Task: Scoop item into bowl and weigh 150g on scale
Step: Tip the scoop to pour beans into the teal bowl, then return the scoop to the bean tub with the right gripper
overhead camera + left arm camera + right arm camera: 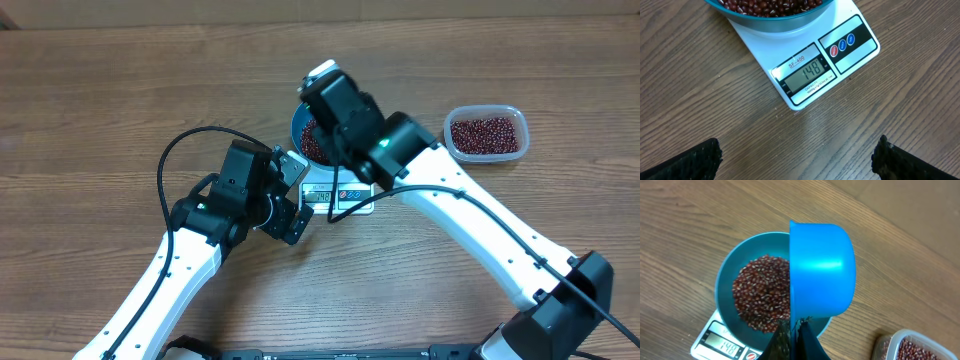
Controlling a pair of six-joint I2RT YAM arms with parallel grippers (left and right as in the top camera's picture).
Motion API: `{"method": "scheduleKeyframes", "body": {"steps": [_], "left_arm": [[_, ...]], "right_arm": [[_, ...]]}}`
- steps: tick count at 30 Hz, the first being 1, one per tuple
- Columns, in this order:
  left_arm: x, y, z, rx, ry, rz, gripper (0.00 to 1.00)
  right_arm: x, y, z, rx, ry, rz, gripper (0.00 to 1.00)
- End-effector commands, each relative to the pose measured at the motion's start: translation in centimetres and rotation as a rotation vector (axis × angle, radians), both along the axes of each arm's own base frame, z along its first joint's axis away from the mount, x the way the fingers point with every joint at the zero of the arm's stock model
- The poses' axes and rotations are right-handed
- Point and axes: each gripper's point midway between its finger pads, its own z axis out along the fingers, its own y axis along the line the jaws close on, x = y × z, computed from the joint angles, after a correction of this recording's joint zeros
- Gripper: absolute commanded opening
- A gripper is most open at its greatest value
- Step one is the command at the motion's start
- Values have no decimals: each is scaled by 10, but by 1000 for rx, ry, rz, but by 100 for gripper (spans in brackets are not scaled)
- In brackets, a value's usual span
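Clamped on a small blue plastic scoop, the right gripper held it tipped directly above the glossy blue round bowl of red-brown beans on the flat white scale, while the left gripper gaped empty before the scale.

Beans dark red-brown, a few paler specks. Bowl glossy teal-blue. Scoop brighter sky blue, plain. Scale white, grey display with dark digits, black-bordered panel with one red and two blue buttons. Desk mid-brown wood grain. Fingers matte black. Tub looks clear, hard to tell from overhead. Arm links white, black joints.
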Motion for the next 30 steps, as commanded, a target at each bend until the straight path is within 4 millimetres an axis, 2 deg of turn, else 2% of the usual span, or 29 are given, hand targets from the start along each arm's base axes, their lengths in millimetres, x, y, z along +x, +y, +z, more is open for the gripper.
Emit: {"method": "scheduleKeyframes", "body": {"steps": [1,3,6,7,8,9,11,12,13,15,16,19,26,27,30], "left_arm": [[7,-1,10,-12,-22,18,100],[7,-1,10,-12,-22,18,100],[7,-1,10,-12,-22,18,99],[7,-1,10,-12,-22,18,100],[7,-1,10,-12,-22,18,99],[7,-1,10,-12,-22,18,100],[7,-1,10,-12,-22,18,100],[7,-1,10,-12,-22,18,100],[7,-1,10,-12,-22,18,99],[7,-1,10,-12,-23,18,100],[7,-1,10,-12,-22,18,100],[7,-1,10,-12,-22,18,100],[7,-1,10,-12,-22,18,100],[7,-1,10,-12,-22,18,100],[7,-1,10,-12,-22,18,100]], "right_arm": [[-2,-5,45,139,-47,2,4],[-2,-11,53,193,-34,7,4],[8,-49,75,347,-7,-28,4],[13,-76,82,384,-4,-73,4],[15,-90,84,396,-2,-102,4],[19,-131,83,410,11,-200,4],[18,-219,62,375,75,-427,4],[17,-235,56,368,90,-471,4],[15,-265,46,344,111,-557,4],[17,-289,30,320,132,-602,4],[18,-289,27,316,136,-603,4],[19,-294,-10,281,213,-631,4],[7,-294,-77,234,374,-650,4],[8,-294,-85,230,392,-653,4],[14,-293,-93,237,394,-648,4]]}}
